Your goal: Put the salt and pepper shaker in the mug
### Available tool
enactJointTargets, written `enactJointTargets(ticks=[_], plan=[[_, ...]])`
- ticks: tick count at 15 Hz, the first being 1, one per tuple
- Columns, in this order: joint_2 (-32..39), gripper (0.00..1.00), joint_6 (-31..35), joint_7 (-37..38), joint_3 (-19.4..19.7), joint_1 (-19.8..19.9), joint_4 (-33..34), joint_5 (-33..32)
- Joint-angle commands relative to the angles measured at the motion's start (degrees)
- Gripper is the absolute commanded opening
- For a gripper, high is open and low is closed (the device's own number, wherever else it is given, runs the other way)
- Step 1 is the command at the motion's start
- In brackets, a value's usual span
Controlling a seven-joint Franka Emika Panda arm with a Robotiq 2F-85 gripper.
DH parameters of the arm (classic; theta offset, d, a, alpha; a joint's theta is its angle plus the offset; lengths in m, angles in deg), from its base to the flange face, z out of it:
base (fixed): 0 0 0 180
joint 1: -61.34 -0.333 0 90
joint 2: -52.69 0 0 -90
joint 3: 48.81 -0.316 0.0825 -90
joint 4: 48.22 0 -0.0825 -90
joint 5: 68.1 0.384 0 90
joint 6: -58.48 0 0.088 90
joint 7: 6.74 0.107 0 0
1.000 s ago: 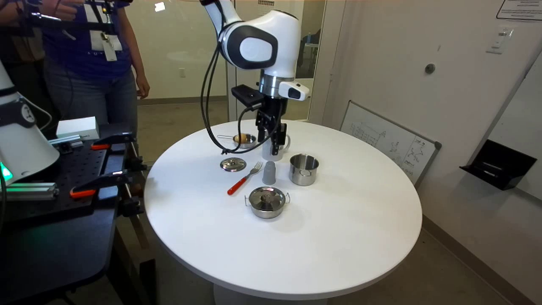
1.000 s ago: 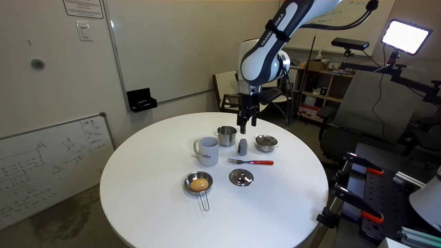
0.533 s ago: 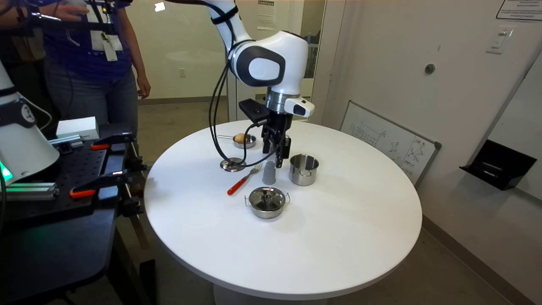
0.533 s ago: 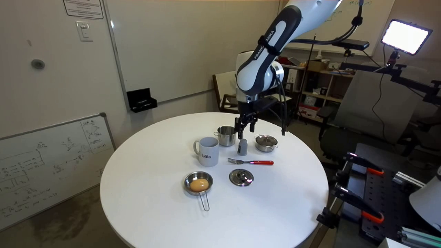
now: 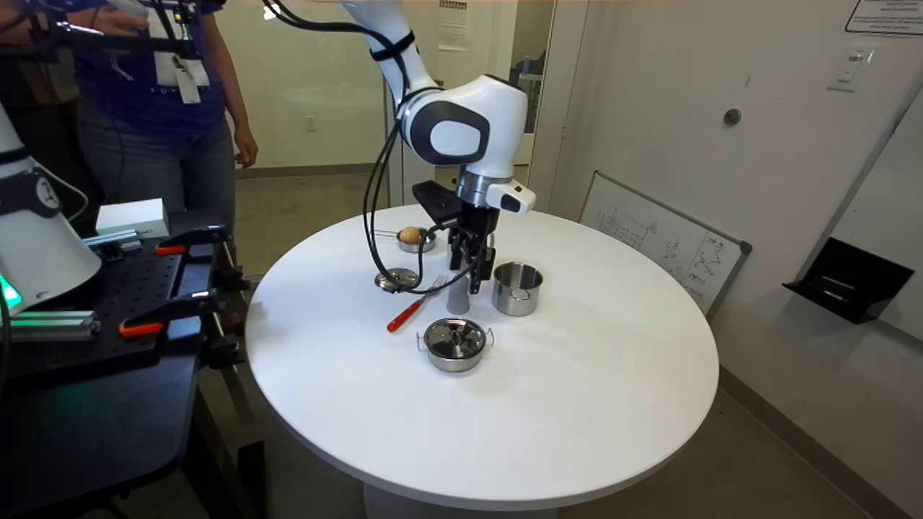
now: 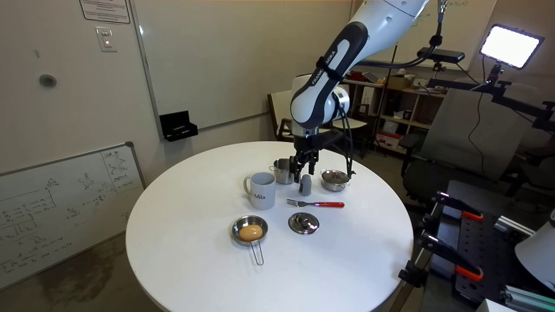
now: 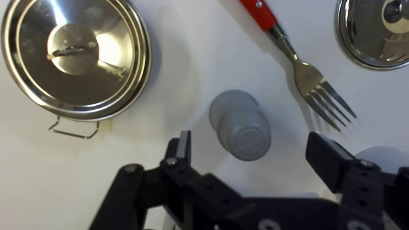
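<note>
Hovering over the salt and pepper shaker (image 7: 239, 124), my pincer (image 7: 249, 143) has its jaws spread wide, one to each side of the little grey cylinder in the wrist view; I can see bare strips of the white desk (image 5: 577, 411) between the shaker and each of them, though from my seat I cannot tell whether the tips reach below its cap; the shaker stands upright on the desk, tiny holes showing in its top; the mug (image 6: 262, 190) stands upright near it, pale, with "Mila" printed on its side and its handle turned away from the shaker in an exterior view; in an exterior view my arm (image 5: 461, 130) hangs above, and the pincer covers most of the mug for me. An open steel pot (image 5: 510, 299) stands near both, partly hidden by my pincer in an exterior view; a lidded pot (image 7: 76, 80) sits near the shaker, on the side away from the mug; a fork (image 6: 315, 203) with a red handle lies just beside the shaker, tines toward the mug's side; a loose lid (image 6: 303, 223) lies on the fork's other side, knob up; a small steel pan (image 6: 250, 219) with a wire handle holds a brown egg (image 6: 250, 234), well apart from my pincer. I also have a person (image 5: 151, 130) in a blue top and jeans at the edge of an exterior view; a whiteboard (image 6: 73, 208) with marker writing stands low and tilted near the desk in both exterior views.
</note>
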Motion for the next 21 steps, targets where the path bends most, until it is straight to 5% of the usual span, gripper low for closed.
enactJointTargets(ticks=[1,7,14,21], plan=[[2.0,0.60,-1.3,1.6,-0.4,-0.1,2.8,1.0],[2.0,0.16,-1.2,4.3,0.3,-1.1,3.3,0.6],[0.0,0.16,-2.8,4.8,1.1,-2.4,3.7,-0.9],[-7.7,0.16,-8.4,-2.9,-2.5,-1.8,2.4,-1.3]])
